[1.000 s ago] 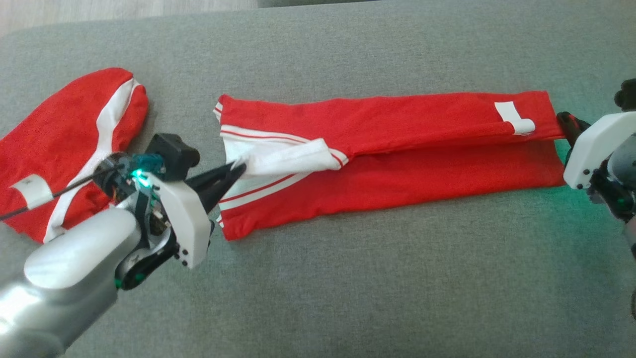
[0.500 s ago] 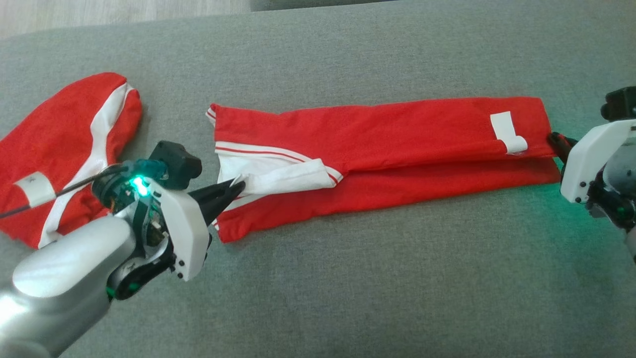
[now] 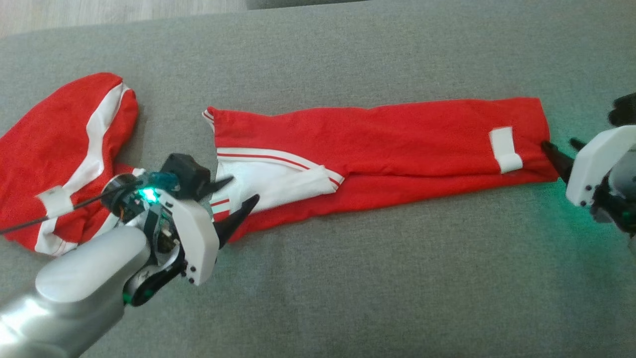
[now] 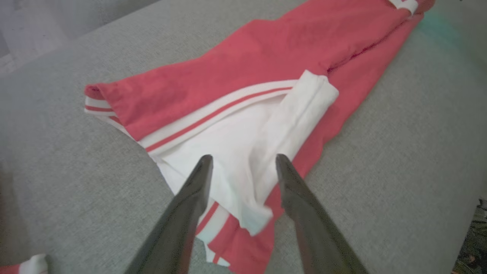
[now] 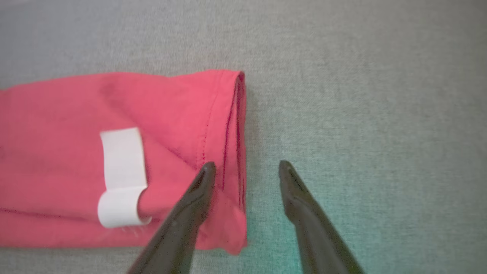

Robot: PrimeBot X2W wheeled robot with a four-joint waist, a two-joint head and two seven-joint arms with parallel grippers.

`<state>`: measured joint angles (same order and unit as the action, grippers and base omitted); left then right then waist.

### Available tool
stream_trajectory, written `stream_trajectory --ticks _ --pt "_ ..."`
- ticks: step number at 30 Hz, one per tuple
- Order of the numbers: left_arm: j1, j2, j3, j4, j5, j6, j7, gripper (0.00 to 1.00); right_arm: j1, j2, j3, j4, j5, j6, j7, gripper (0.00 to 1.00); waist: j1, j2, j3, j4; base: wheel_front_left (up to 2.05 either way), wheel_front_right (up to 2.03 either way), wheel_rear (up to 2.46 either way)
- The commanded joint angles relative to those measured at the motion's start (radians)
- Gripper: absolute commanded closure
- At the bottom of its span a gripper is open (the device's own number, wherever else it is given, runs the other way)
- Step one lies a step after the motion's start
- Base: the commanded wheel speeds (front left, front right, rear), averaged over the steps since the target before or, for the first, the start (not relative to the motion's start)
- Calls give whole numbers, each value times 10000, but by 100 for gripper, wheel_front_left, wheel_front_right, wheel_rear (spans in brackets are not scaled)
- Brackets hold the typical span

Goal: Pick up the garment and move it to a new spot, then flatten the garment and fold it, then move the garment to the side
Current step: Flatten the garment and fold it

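— What do we see at the far left?
— We see a rumpled red cloth (image 3: 44, 149) with a white band and a white tag (image 3: 54, 201), lying on the grey fabric surface (image 3: 348, 298).
— And beyond its far edge?
— We make out pale wooden floor (image 3: 99, 12).

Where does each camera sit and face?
Head view: on the head, looking down at the garment on the cushion; left claw and forearm lower left, right claw far right.
Left wrist view: behind that arm's open fingers, facing the garment's striped end.
Right wrist view: behind that arm's fingers, facing the hem.
Shared: head and right wrist show the white tag.
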<state>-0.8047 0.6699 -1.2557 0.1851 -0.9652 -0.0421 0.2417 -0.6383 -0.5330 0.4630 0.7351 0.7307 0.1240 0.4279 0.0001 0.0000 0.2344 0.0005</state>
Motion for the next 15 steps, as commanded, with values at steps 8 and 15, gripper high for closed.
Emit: stream_trajectory --ticks 8,15 --pt "202 -277 2334 208 -412 1236 -3255 0 -205 435 -1528 -477 177 67 -2120 0 -1 0 -410 -108 0 0 0" --pt "1442 -887 4305 233 -645 2444 -5008 0 462 1298 -2194 -1954 -235 67 -4542 0 -1 0 -787 -90 0 0 0"
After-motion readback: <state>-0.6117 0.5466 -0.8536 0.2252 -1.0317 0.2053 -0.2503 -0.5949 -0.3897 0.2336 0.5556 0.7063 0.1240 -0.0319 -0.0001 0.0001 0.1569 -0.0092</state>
